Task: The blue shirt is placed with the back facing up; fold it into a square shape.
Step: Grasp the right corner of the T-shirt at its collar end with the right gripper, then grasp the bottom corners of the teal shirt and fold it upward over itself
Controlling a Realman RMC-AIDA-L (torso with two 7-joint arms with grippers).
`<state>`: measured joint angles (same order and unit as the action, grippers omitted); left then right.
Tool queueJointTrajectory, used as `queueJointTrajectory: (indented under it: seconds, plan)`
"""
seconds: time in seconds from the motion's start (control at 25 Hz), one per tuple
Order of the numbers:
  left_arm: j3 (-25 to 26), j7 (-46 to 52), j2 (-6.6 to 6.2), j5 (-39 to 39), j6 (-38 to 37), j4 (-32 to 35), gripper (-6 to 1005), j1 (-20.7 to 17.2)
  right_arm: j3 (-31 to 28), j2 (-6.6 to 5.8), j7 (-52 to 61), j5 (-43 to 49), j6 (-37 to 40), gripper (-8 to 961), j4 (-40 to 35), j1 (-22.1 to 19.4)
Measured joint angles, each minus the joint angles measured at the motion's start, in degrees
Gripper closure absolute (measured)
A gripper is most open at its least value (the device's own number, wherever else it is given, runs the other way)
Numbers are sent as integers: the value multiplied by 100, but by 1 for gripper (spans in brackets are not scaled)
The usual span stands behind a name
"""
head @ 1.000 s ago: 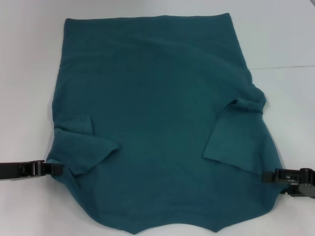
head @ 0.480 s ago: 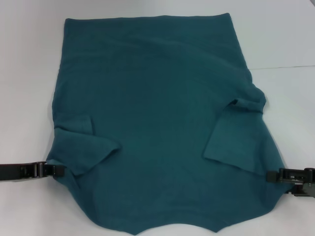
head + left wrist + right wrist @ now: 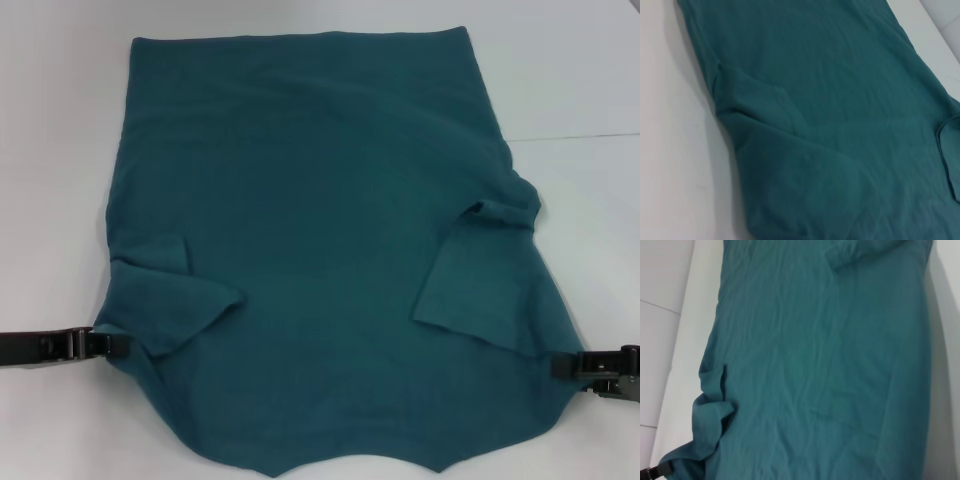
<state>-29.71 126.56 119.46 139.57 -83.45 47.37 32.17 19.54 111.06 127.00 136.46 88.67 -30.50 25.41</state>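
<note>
- The table (image 3: 60, 120) is a plain white, flat top, and it is filling the whole head view around the cloth. A thin line is running across it on the robot's right, far side, like a seam between two panels. No other part of the room is showing.
- The blue shirt (image 3: 320, 250) is lying spread out on the table and is covering most of the middle of it. Its straight edge is lying on the far side, and its wavy, rounded edge is lying on the near side, close to the robot. Both short sleeves are lying folded in on top of the body, one on the left side (image 3: 170, 300) and one on the right side (image 3: 480, 280). The fabric is soft and a bit wrinkled.
- The left gripper (image 3: 108, 343) is sitting low on the table at the shirt's near left edge, touching the cloth where the left sleeve is. Its jaws are tucked against the cloth, and they are together.
- The right gripper (image 3: 568, 366) is sitting low on the table at the shirt's near right edge, just beside the cloth. Its tip is half hidden by the shirt's edge, and its jaws are open, but I cannot tell whether they are moving.
</note>
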Motion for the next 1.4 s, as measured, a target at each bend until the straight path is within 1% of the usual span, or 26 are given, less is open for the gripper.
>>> queueJointTrajectory:
  seconds: [0.2, 0.4, 0.64, 0.88, 1.12, 1.2, 1.4]
  plan:
    - [7, 0, -2, 0, 4, 1, 985, 0, 3, 3, 0, 7, -23, 443, -12, -35]
    - [7, 0, 2, 0, 20, 0, 985, 0, -3, 3, -20, -5, -22, 708, -30, -97]
    - [-5, 4, 6, 0, 57, 1, 985, -28, -20, 3, -193, -15, -23, 919, -7, -117]
    - [55, 57, 7, 27, 54, 12, 985, -144, -52, 3, -486, -208, 26, 918, 14, -139]
    - [410, 17, -1, 72, 25, 30, 984, -399, -211, 11, -674, -239, 256, 919, 17, -200]
    - [492, -23, -1, 70, 3, 44, 984, -505, -342, 12, -851, -244, 476, 919, 12, -264]
    - [756, -226, 7, 68, -197, 42, 984, -711, -407, 9, -987, -243, 654, 918, -12, -391]
